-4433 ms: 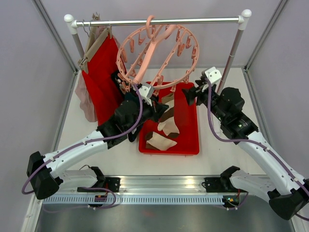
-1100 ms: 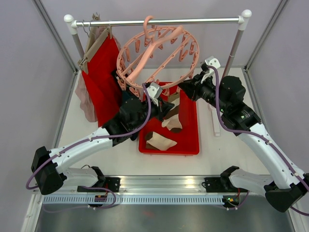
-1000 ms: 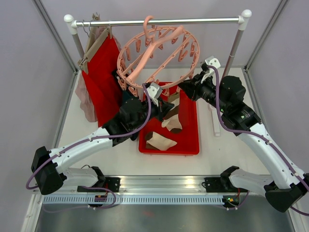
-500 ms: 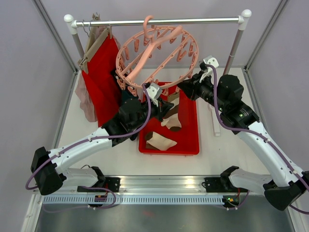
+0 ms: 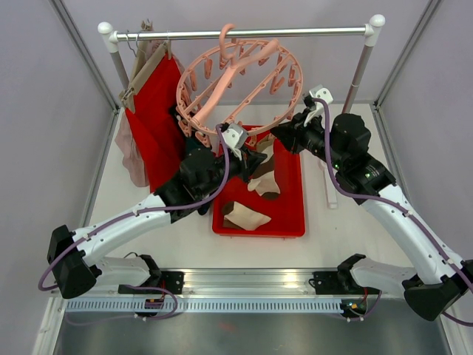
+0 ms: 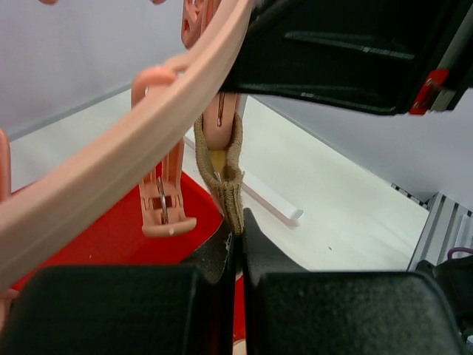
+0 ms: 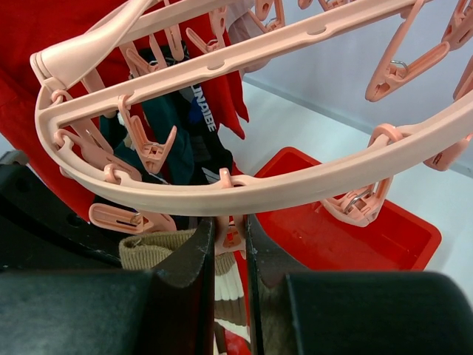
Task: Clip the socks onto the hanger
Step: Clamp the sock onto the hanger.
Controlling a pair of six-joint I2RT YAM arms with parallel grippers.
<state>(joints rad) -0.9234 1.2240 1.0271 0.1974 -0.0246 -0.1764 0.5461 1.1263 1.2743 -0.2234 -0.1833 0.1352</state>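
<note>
Arms up at hanger; L pincer tight on beige sock, R pincer tight on peg

We see pale lilac-grey walls closing in a white worktop on three sides. A chrome clothes rail on white-capped posts spans the back, and a slotted aluminium track runs along the near edge. The light is soft and even.

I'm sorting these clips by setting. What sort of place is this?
Probably a robot test cell staged for laundry: a garment rail, a pink peg hanger, a red tray of socks.
</note>
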